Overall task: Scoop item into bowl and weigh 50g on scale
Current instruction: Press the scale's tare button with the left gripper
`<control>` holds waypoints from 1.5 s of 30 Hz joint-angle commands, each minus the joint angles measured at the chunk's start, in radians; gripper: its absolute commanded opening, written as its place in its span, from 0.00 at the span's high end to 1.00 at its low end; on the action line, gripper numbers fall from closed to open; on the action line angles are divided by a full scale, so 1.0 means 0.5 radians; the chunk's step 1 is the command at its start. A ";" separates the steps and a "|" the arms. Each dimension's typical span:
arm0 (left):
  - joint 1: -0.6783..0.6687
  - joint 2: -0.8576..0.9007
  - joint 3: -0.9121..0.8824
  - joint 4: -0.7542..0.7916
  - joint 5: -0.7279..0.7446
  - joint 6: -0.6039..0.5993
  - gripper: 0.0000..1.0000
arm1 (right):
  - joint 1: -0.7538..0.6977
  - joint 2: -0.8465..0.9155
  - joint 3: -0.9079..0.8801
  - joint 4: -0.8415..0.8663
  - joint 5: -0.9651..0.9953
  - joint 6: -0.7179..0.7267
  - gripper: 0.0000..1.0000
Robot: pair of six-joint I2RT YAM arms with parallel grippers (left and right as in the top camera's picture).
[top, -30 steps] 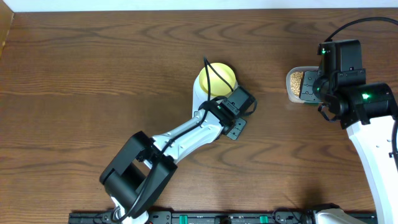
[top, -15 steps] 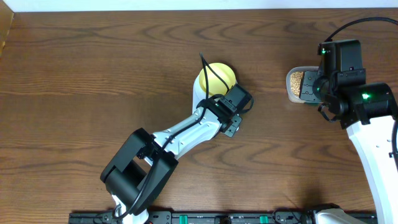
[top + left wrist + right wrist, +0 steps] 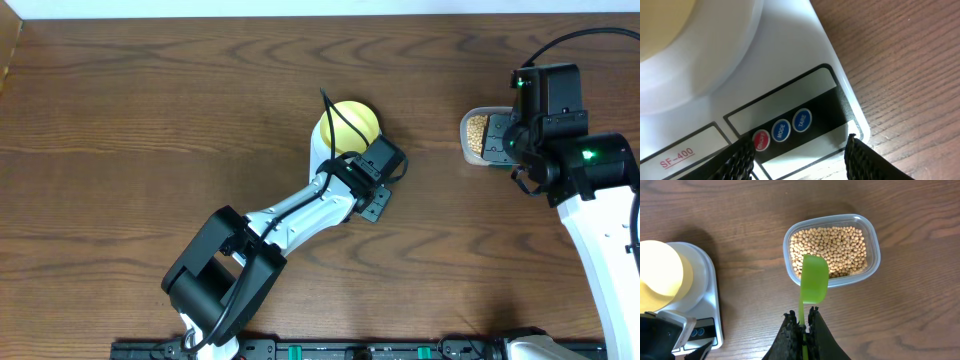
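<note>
- My left claw point(image 3: 800, 152) hangs spread just above the scale's point(image 3: 790, 65) buttons point(image 3: 781, 131), and the bowl point(image 3: 660, 25) sits on the platform.
- My right claw point(image 3: 802, 322) is clenched on the scoop point(image 3: 814, 280), held over the beans point(image 3: 840, 245).

Left arm point(image 3: 300, 212) & right arm point(image 3: 600, 230): white links w/ black joint housings — thin black cables. Green LED point(image 3: 588, 155) on right. Left hand point(image 3: 800, 160) fingers point(image 3: 740, 157) black, knurled.

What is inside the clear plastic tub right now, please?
Beige beans fill the tub. The green scoop, held by the right gripper, covers some near the rim; the tub's floor is hidden beneath them.
</note>
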 commanded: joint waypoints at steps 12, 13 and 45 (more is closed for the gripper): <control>0.005 0.033 0.002 0.002 0.029 -0.070 0.40 | -0.011 0.002 0.037 0.006 0.008 0.005 0.99; 0.005 0.033 0.002 0.008 0.029 -0.079 0.40 | -0.011 0.002 0.037 0.007 0.008 0.005 0.99; 0.005 0.139 0.014 -0.026 -0.027 -0.106 0.40 | -0.011 -0.005 0.037 0.006 0.009 0.005 0.99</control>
